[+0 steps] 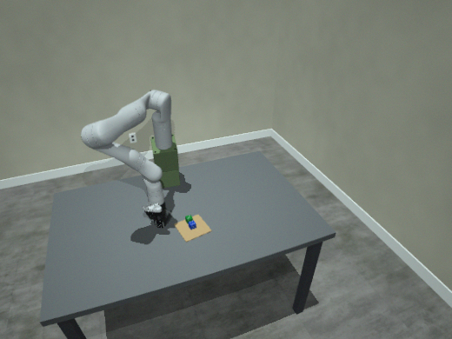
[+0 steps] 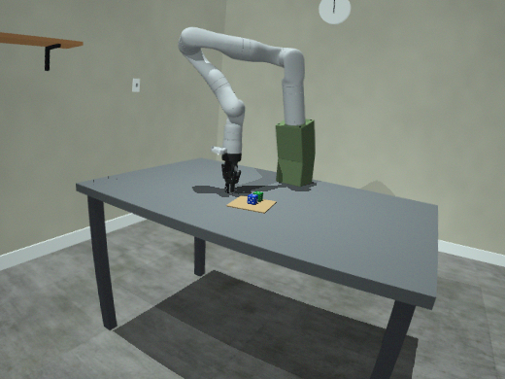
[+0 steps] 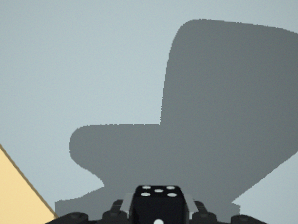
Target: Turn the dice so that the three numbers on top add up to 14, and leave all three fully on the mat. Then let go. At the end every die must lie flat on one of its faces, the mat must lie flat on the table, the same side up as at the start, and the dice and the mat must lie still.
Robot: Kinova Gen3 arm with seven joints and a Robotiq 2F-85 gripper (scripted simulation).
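3 dice [image 3: 158, 202], 1 mat [image 1: 193, 228]

Plain room, lab-like test cell: bare beige walls [image 2: 418, 121], grey floor [image 2: 49, 311], white skirting, wall clock [image 2: 335, 9], wall shelf [image 2: 39, 41], socket [image 2: 136, 85], lone grey desk [image 2: 340, 228] carrying arm [image 2: 243, 46].

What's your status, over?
Pincer shut on black die, low over the table, beside the mat. Blue die and green die on mat. Nothing blocking.
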